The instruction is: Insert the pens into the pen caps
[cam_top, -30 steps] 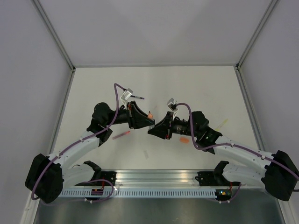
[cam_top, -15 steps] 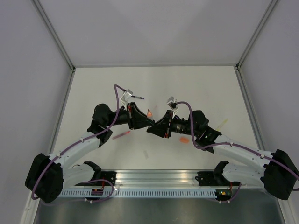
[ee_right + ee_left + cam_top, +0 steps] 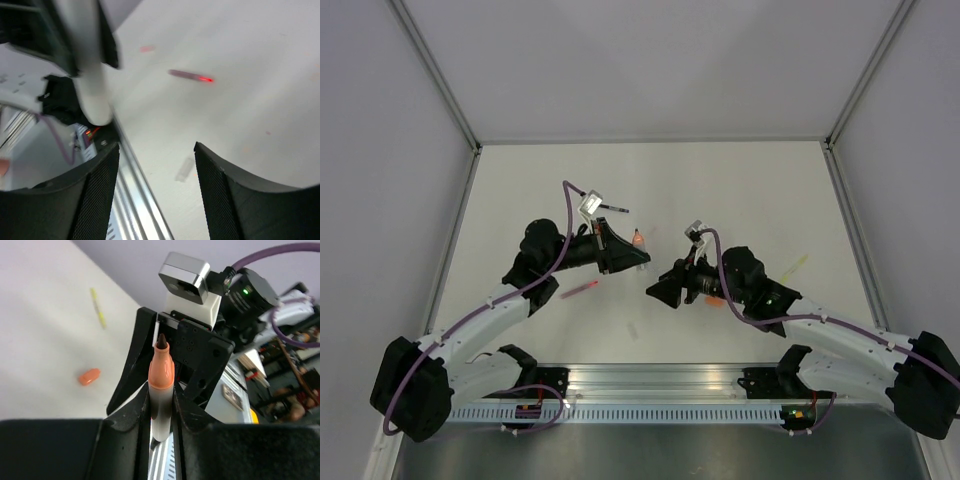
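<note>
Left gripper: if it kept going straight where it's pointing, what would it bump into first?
Most likely the right gripper. The left gripper holds a pen crosswise, and its wrist view shows the right gripper's open fingers just beyond the pen. How near is unclear.

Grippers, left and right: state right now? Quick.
Left gripper: shut on a thin pen with an orange collar and dark tip.
Right gripper: open, nothing between its fingers.
</note>
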Controlling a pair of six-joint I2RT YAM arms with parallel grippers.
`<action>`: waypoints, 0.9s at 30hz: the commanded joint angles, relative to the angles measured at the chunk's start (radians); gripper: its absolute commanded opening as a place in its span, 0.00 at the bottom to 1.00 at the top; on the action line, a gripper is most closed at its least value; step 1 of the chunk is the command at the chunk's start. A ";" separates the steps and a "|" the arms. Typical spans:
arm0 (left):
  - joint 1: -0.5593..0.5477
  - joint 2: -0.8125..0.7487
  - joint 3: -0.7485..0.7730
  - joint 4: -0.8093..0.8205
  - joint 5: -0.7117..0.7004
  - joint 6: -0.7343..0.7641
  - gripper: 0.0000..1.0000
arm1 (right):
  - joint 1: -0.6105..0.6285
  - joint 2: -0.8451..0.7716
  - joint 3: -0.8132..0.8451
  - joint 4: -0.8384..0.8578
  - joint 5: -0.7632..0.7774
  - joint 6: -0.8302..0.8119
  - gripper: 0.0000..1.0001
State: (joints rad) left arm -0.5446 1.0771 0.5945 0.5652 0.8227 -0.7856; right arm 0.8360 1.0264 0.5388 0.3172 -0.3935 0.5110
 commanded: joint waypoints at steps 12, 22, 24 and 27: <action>0.006 -0.198 -0.076 -0.455 -0.470 0.256 0.02 | -0.003 0.135 0.173 -0.658 0.738 -0.016 0.73; 0.006 -0.396 -0.205 -0.386 -0.560 0.213 0.02 | -0.070 0.428 0.569 -1.007 0.572 -0.618 0.72; 0.006 -0.436 -0.213 -0.404 -0.608 0.207 0.02 | -0.086 0.445 0.604 -1.052 0.504 -0.750 0.73; 0.006 -0.502 -0.225 -0.430 -0.663 0.201 0.02 | -0.126 0.486 0.624 -1.121 0.296 -0.853 0.73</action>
State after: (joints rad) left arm -0.5407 0.6167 0.3794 0.1432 0.2531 -0.5785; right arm 0.7341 1.4754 1.1152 -0.6552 0.0971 -0.1097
